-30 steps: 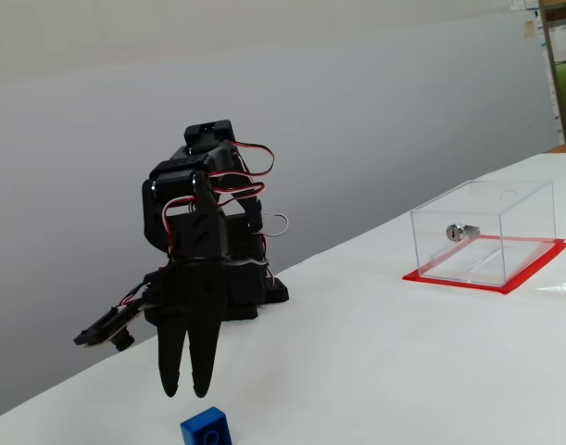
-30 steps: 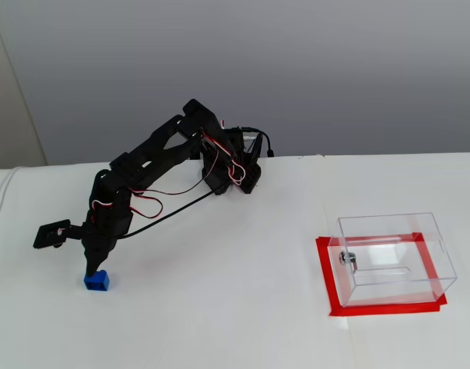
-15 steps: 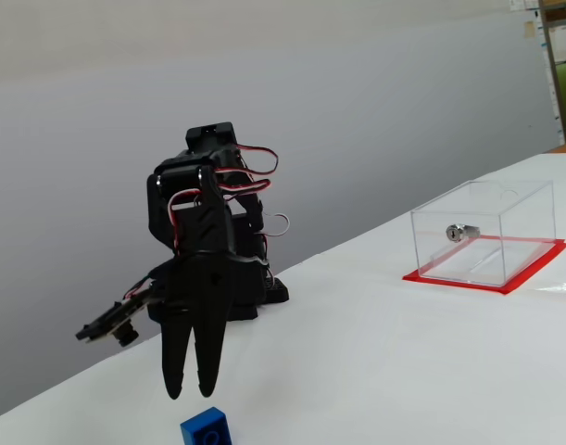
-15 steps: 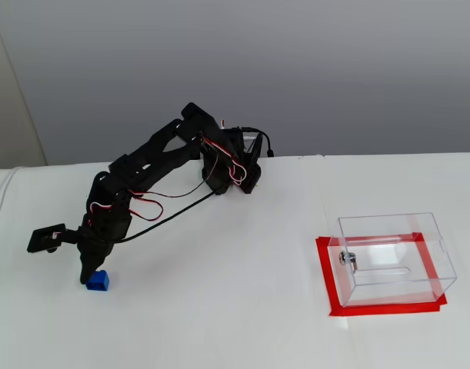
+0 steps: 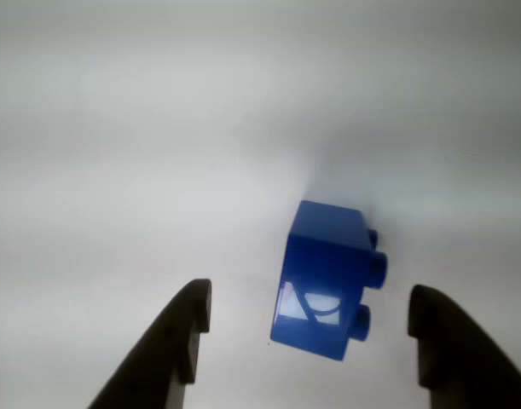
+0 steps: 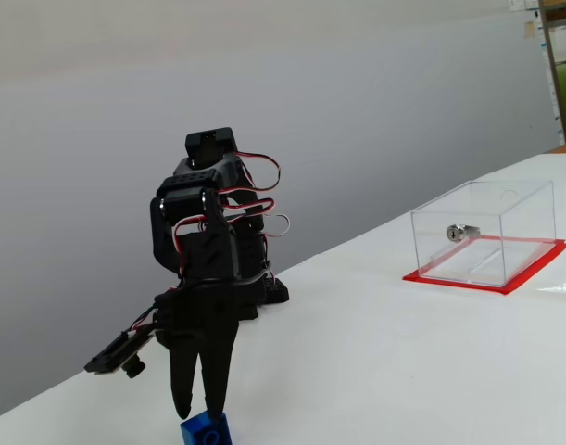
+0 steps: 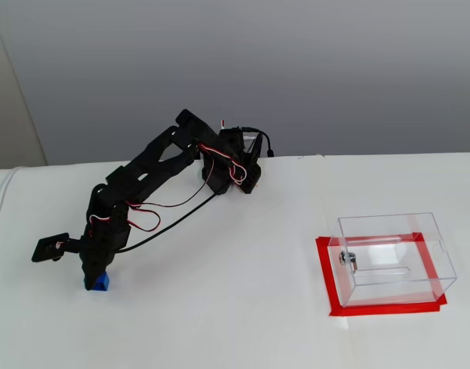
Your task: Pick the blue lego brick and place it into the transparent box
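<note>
The blue lego brick (image 5: pixel 328 281) lies on its side on the white table, studs pointing right in the wrist view. It also shows in a fixed view (image 6: pixel 207 431) at the bottom edge and in another fixed view (image 7: pixel 98 281) at the left. My gripper (image 5: pixel 307 341) is open, its two dark fingers either side of the brick and just above it; it also shows in both fixed views (image 6: pixel 197 408) (image 7: pixel 92 277). The transparent box (image 6: pixel 484 232) with its silver lock (image 6: pixel 459 232) stands on a red base, far to the right (image 7: pixel 392 257).
The white table (image 7: pixel 242 307) stretches between the arm and the box. The arm's base (image 7: pixel 242 165) sits at the table's back edge by a grey wall. A small camera (image 7: pixel 50 247) sticks out left of the gripper.
</note>
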Available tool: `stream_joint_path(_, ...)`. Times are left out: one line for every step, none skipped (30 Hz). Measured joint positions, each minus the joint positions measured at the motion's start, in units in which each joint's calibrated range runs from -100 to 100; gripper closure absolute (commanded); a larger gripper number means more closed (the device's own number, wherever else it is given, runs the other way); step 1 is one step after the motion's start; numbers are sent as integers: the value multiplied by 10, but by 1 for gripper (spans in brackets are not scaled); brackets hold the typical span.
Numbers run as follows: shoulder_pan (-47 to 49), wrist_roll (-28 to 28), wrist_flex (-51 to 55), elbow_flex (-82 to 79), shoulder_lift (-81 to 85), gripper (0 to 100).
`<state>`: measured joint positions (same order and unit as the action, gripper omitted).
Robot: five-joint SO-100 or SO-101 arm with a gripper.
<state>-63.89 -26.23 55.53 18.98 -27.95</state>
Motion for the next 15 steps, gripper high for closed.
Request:
stream_joint_path(0, 0, 0, 0, -4, 74)
stream_joint_path(1, 0, 0, 0, -6, 74)
stream_joint_path(2, 0, 0, 0, -9, 74)
stream_joint_path(2, 0, -1, 0, -11, 74)
stream_joint_path(4, 0, -1, 1, -14, 74)
stream_joint_path(5, 0, -1, 1, -17, 74)
stream_joint_path(5, 0, -1, 1, -19, 74)
stream_joint_path(5, 0, -1, 1, -23, 74)
stream_joint_path(5, 0, -1, 1, -25, 74)
stream_joint_path(5, 0, -1, 1, -27, 74)
stream_joint_path(4, 0, -1, 1, -27, 74)
stream_joint_path(4, 0, -1, 1, -27, 74)
stream_joint_path(4, 0, -3, 1, -30, 74)
stream_joint_path(4, 0, -5, 2, -32, 74)
stream_joint_path(5, 0, -8, 3, -36, 74)
